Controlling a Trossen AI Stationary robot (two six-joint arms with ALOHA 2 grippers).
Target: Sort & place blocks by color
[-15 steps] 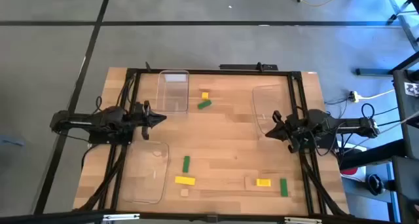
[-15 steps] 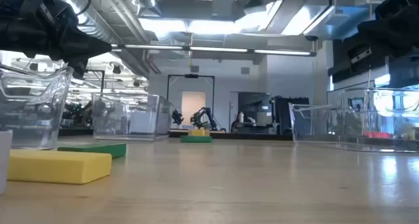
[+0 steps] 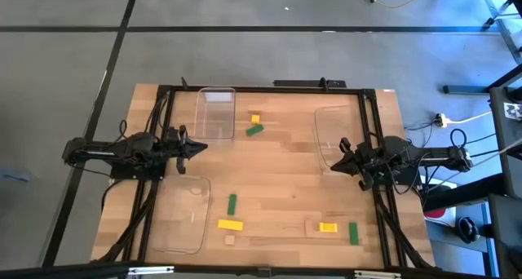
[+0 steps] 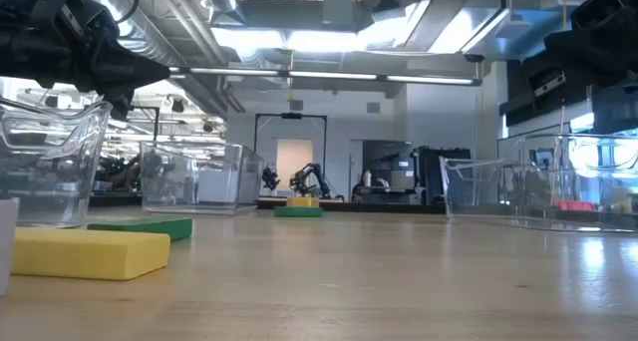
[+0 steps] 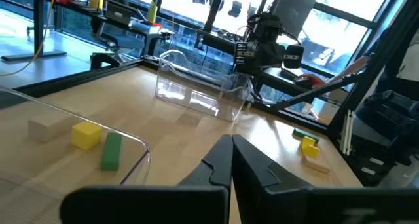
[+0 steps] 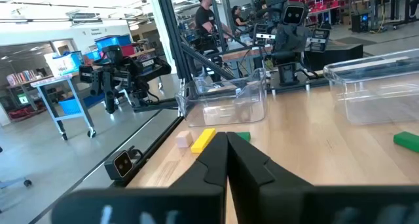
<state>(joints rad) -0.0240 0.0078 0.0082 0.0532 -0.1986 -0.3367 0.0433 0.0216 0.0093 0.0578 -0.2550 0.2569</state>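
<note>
Sorting not yet begun: both hands [image 3: 200,146] [image 3: 337,157] pressed together, empty, above the table [image 3: 285,177].
Next, spreading and reaching toward scattered blocks [image 3: 232,203], all well apart from either.

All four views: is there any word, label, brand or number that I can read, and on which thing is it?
None can be read.
The blocks, such as the yellow block and the green block, bear no marks.
The clear trays are unmarked.
Background signs in the right wrist view are too blurred to read.
</note>
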